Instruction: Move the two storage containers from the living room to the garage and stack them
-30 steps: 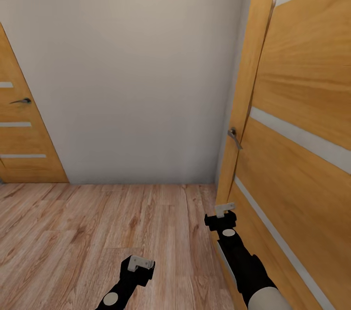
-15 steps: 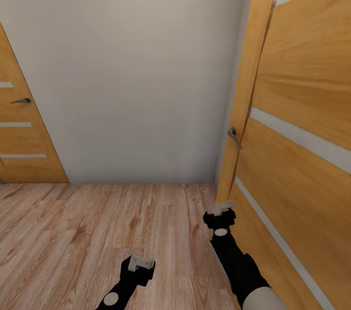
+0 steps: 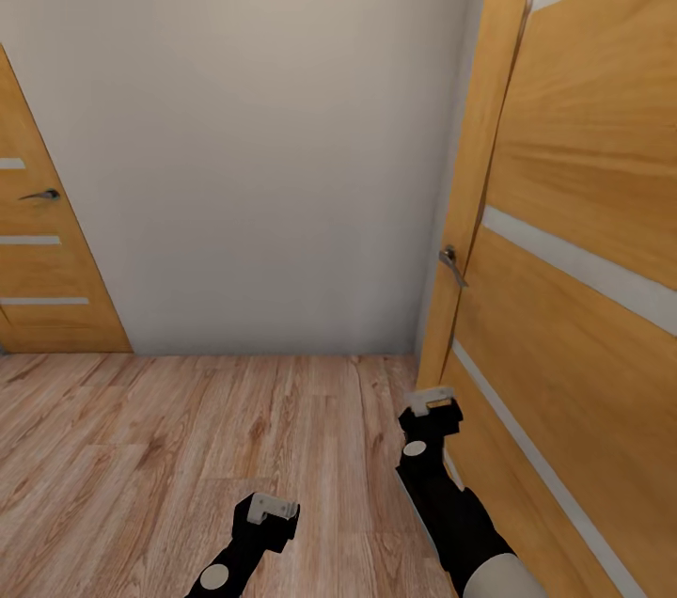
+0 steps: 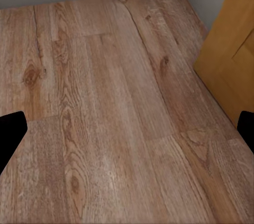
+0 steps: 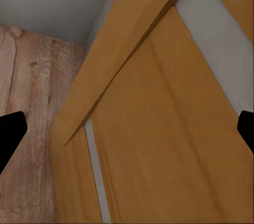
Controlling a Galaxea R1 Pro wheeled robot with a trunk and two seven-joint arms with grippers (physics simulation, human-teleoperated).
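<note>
Both grippers' jaws stand open and empty: right gripper (image 3: pixel 434 402) just beside the wooden panel door (image 3: pixel 574 297), left gripper (image 3: pixel 273 509) above plank floor (image 3: pixel 141 448).

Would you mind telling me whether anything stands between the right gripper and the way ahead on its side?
Yes: a wooden panel door stands right beside the right gripper, its handle above the gripper. The right wrist view looks straight onto its panels. No container is in sight. Ahead, the wood-plank floor ends at a white wall.
</note>
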